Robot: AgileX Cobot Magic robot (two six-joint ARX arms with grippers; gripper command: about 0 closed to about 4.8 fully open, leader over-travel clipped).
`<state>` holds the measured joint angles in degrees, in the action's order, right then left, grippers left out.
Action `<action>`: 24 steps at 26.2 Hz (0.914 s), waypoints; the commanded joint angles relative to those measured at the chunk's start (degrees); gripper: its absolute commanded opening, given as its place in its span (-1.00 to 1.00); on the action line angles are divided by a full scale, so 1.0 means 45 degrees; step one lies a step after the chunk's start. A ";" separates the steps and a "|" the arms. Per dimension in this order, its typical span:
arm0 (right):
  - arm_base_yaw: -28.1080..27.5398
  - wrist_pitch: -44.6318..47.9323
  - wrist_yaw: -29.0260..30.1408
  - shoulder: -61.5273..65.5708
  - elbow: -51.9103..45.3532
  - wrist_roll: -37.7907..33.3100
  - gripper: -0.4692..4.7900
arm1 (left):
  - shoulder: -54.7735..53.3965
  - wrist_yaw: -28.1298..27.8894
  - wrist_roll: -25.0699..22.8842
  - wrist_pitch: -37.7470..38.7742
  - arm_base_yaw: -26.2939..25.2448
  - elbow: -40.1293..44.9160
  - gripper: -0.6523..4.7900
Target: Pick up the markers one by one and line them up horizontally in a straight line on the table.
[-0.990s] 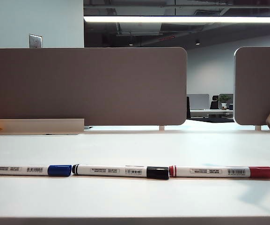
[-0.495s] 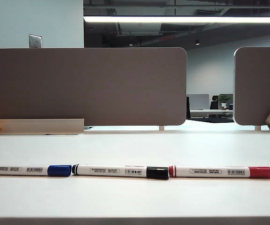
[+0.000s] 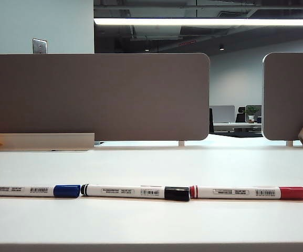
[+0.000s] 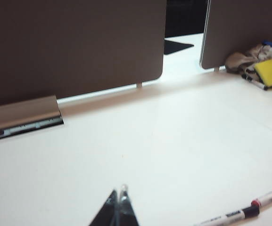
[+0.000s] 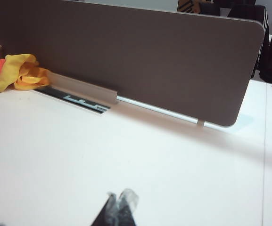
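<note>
Three markers lie end to end in a straight row across the lower part of the exterior view on the table (image 3: 151,168): blue-capped marker (image 3: 33,190), black-capped marker (image 3: 135,192), red-capped marker (image 3: 248,192). The left gripper (image 4: 118,200) and right gripper (image 5: 120,202), both pressed together and empty, hang above bare tabletop, apart from the row. Divider panels (image 3: 96,97) stand behind; a yellow cloth (image 5: 20,70) lies beside one.

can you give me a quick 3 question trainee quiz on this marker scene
1. Which cap colour lies between the other two markers?
2. True or false: one hand holds a marker.
3. How are the markers arranged on the table?

Key
1. Black: the black marker lies between the blue marker and the red marker.
2. False: the left hand and the right hand are shut and empty.
3. End to end, in one horizontal row.
</note>
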<state>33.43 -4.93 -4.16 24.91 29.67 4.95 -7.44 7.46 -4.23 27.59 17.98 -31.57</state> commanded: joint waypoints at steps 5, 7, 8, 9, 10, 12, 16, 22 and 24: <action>0.0000 0.0957 0.0146 -0.1710 -0.2977 -0.1438 -0.83 | 0.0287 0.0087 0.0126 -0.1627 -0.0019 0.2365 -0.78; 0.0000 0.1263 0.0146 -0.2259 -0.3813 -0.1491 -0.83 | 0.0287 0.0126 0.0432 -0.2118 -0.0015 0.2720 -0.78; 0.0000 0.1258 0.0146 -0.2511 -0.4109 -0.1496 -0.83 | 0.0287 0.0170 0.0437 -0.2263 -0.0015 0.2866 -0.78; 0.0000 0.1253 0.0155 -0.2671 -0.4289 -0.1496 -0.83 | 0.0287 0.0170 0.0491 -0.2278 -0.0015 0.2924 -0.78; 0.0000 0.1263 0.0155 -0.2812 -0.4459 -0.1496 -0.83 | 0.0287 0.0180 0.0646 -0.2351 -0.0015 0.3002 -0.78; 0.0000 0.1268 0.0160 -0.3045 -0.4716 -0.1496 -0.83 | 0.0287 0.0311 0.0840 -0.2506 -0.0015 0.3167 -0.78; 0.0005 0.1399 0.0398 -0.3478 -0.5309 -0.1919 -0.83 | 0.0287 0.0355 0.0971 -0.2739 -0.0015 0.3526 -0.78; 0.0010 0.1545 0.1107 -0.3789 -0.5965 -0.2176 -0.83 | 0.0287 0.0355 0.1428 -0.3016 -0.0015 0.4090 -0.78; 0.0010 0.1535 0.1404 -0.3789 -0.6173 -0.2229 -0.83 | 0.0282 0.0355 0.1486 -0.3050 -0.0015 0.4342 -0.78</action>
<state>33.45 1.10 0.84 7.90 2.26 -4.51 -6.15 8.80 1.91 14.68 18.00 -12.62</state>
